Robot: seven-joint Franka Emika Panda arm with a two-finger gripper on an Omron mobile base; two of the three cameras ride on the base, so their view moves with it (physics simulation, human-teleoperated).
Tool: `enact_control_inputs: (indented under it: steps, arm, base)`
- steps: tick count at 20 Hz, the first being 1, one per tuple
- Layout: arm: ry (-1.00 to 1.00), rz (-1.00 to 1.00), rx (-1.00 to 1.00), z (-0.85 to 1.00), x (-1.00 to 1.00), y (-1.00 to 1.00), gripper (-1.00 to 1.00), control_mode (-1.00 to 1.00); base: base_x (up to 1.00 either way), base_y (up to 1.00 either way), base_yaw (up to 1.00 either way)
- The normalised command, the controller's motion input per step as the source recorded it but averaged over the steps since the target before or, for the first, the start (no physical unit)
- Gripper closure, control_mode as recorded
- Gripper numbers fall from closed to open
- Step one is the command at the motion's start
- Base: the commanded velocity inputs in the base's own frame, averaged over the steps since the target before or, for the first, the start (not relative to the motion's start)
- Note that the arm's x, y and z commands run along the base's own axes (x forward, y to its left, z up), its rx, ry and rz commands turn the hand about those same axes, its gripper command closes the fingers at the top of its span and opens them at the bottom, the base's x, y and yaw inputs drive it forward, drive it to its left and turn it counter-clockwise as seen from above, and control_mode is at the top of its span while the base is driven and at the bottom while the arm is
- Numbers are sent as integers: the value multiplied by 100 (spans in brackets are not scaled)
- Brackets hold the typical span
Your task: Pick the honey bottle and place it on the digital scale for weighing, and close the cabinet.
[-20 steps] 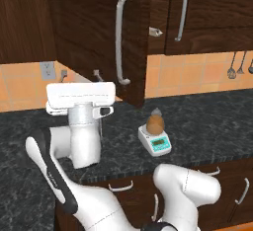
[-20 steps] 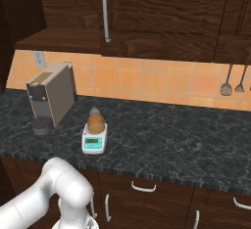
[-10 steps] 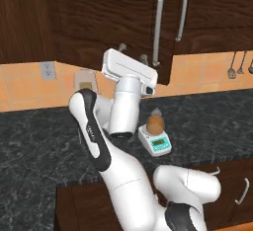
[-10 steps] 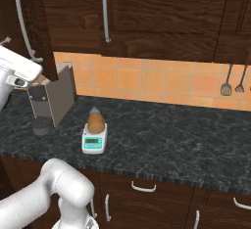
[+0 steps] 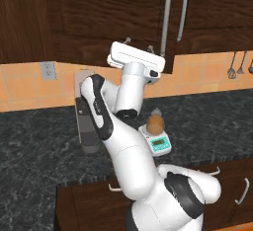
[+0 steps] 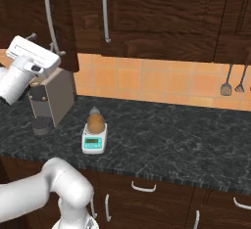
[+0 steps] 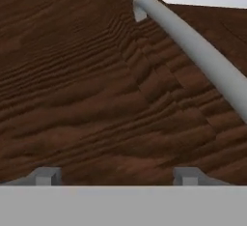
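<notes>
I see the honey bottle (image 6: 95, 121) standing upright on the grey plate of the digital scale (image 6: 94, 140), which sits on the dark worktop (image 6: 171, 140) close to its front edge. From the left base view the bottle (image 5: 155, 122) and scale (image 5: 158, 141) peek out just to the right of my white arm.

The gripper (image 5: 137, 48) is up at the cabinet (image 5: 94, 18), right by the lower edge of a door. In the hand view its two fingertips (image 7: 46, 176) stand wide apart with only brown door wood between them, so it is open and has hold of nothing. A long curved silver handle (image 7: 193, 46) runs across that view (it looks very big from so near).

The right base view shows that door (image 6: 61, 22) still sticking out a little from the rest, with the gripper (image 6: 41, 44) beside its handle. That view also shows the coffee machine (image 6: 51, 98) at the back left of the worktop and utensils (image 6: 231, 81) hanging on the orange tiles.
</notes>
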Motion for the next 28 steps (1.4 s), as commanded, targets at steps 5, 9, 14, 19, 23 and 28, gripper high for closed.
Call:
enact_control_inputs:
  steps: [5,9,14,19,23,28]
  arm:
    - [23,-15,-2,10,92,-44,-100,-100]
    - [9,0,0,4,74,-34,-100,-100]
    - [-5,-3,-8,6,52,-15,-100,-100]
    - [0,-8,-17,0,100,-8,-100,-100]
    - [-6,-5,-22,-9,99,0,-100,-100]
    - [1,-1,-14,-62,100,-5,-100,-100]
  base:
    - [0,0,0]
    - [0,0,0]
    - [0,0,0]
    - [0,0,0]
    - [0,0,0]
    - [0,0,0]
